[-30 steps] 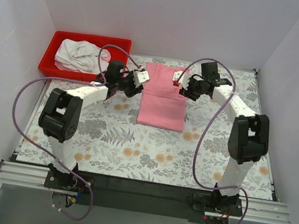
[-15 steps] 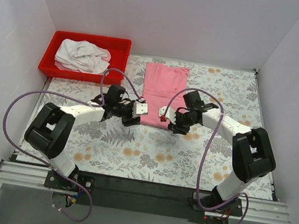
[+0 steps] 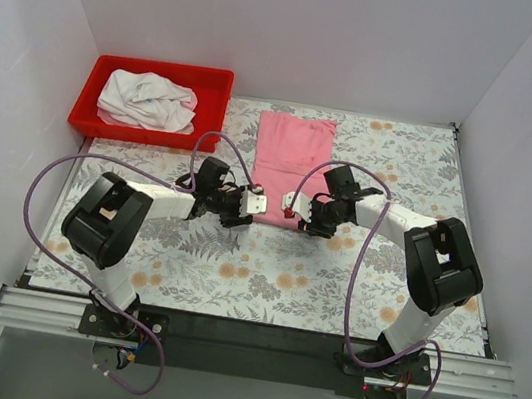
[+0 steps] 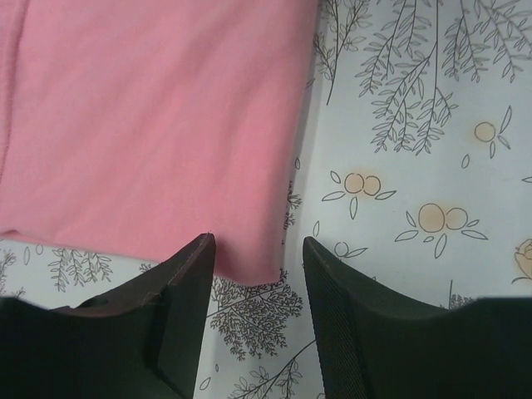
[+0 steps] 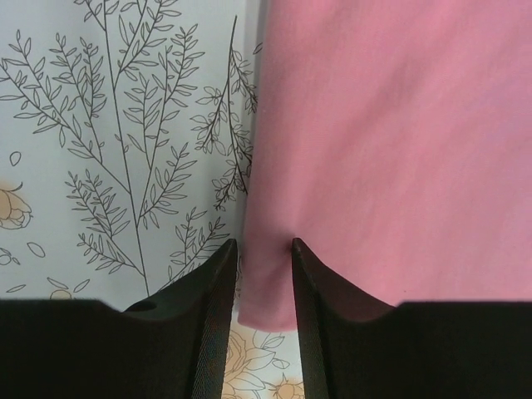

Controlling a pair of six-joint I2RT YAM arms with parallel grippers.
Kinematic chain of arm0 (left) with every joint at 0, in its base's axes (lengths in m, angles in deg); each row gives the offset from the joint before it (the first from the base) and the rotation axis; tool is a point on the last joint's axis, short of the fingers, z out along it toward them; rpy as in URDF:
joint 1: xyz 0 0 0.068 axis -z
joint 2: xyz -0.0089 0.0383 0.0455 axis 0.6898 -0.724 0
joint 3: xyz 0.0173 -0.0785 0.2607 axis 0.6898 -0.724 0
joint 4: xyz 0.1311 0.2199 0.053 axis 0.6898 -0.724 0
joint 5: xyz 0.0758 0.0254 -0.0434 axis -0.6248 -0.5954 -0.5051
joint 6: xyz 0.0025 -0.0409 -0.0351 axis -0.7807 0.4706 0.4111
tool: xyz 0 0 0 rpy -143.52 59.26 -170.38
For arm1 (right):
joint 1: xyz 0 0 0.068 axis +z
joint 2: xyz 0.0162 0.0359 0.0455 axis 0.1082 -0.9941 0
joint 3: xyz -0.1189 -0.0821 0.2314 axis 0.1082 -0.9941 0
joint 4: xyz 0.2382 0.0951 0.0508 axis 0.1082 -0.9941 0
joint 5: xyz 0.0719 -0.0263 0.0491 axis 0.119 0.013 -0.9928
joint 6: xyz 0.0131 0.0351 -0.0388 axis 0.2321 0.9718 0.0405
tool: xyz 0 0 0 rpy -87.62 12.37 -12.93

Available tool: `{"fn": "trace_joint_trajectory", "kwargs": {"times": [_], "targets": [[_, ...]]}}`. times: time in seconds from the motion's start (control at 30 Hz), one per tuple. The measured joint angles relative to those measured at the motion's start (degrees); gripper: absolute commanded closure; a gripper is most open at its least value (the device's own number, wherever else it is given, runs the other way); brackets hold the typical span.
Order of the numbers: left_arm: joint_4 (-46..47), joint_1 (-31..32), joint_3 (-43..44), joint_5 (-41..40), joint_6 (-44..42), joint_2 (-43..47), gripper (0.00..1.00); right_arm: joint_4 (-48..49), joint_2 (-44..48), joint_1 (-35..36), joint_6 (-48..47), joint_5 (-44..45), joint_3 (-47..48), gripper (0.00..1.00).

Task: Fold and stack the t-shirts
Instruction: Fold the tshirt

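Observation:
The pink t-shirt (image 3: 292, 163) lies flat as a long narrow rectangle in the middle of the floral table. My left gripper (image 3: 251, 202) is low at its near left corner, and its open jaws straddle that corner (image 4: 264, 268) in the left wrist view. My right gripper (image 3: 292, 206) is low at the near right corner. Its jaws stand narrowly apart around that corner (image 5: 264, 283), with the cloth puckered against one fingertip (image 5: 301, 253). The white t-shirt (image 3: 145, 99) lies crumpled in the red bin (image 3: 160, 69).
The red bin stands at the far left of the table, against the left wall. White walls close in the back and both sides. The floral mat (image 3: 265, 270) spreads in front of the shirt. Purple cables loop from both arms.
Both grippers have moved from the sides of the pink shirt's far half to its near corners and dropped low. The shirt itself has not moved.

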Motion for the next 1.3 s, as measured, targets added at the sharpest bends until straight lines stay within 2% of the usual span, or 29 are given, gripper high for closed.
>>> {"fn": "trace_joint_trajectory", "kwargs": {"times": [0.1,0.17,0.2,0.23,0.27,0.3,0.33,0.47,0.67,0.83,1.0,1.1,1.3], "targets": [[1.22,0.20,0.04,-0.20,-1.16,-1.90,0.58,1.73,0.04,-0.04,-0.07,0.02,-0.59,0.65],[2.08,0.42,0.04,-0.55,-1.92,-2.10,0.71,2.97,0.17,-0.04,-0.11,0.02,-1.14,0.71],[2.29,0.46,0.02,-1.01,-2.34,-2.25,0.77,3.52,0.20,-0.04,-0.20,0.02,-1.33,0.78],[2.60,0.46,-0.02,-1.07,-2.99,-2.45,0.89,4.02,0.24,-0.04,-0.22,0.11,-1.55,0.82],[2.71,0.50,-0.04,-1.31,-3.45,-2.45,0.95,4.31,0.26,-0.04,-0.20,0.22,-1.68,0.87],[2.84,0.59,-0.33,-1.44,-3.76,-2.45,1.00,4.61,0.28,-0.04,-0.17,0.42,-1.77,0.96],[2.97,0.63,-0.74,-1.40,-4.09,-2.36,1.00,4.76,0.35,-0.04,-0.22,0.55,-1.81,0.99],[0.66,0.63,-0.02,-1.36,-2.91,-0.90,1.00,1.92,1.09,-0.39,0.39,1.01,-1.14,0.99],[-6.67,0.59,9.75,-0.72,0.11,1.22,1.00,-6.58,2.27,-3.63,0.37,0.76,8.28,0.99],[-10.27,0.44,14.01,-0.35,1.05,4.50,1.00,-10.69,5.53,-4.81,-1.18,0.81,13.14,0.99],[-16.74,1.77,13.51,-0.42,0.31,8.50,1.00,-16.46,8.76,-4.37,-2.01,0.09,12.76,0.99],[-20.79,4.44,10.25,-0.31,-0.22,14.53,1.00,-20.11,13.18,-3.13,-1.97,-0.72,9.92,0.99],[-30.58,10.32,3.76,1.42,1.27,28.89,1.00,-30.32,27.10,5.51,-0.07,-2.71,2.21,0.99]]}}
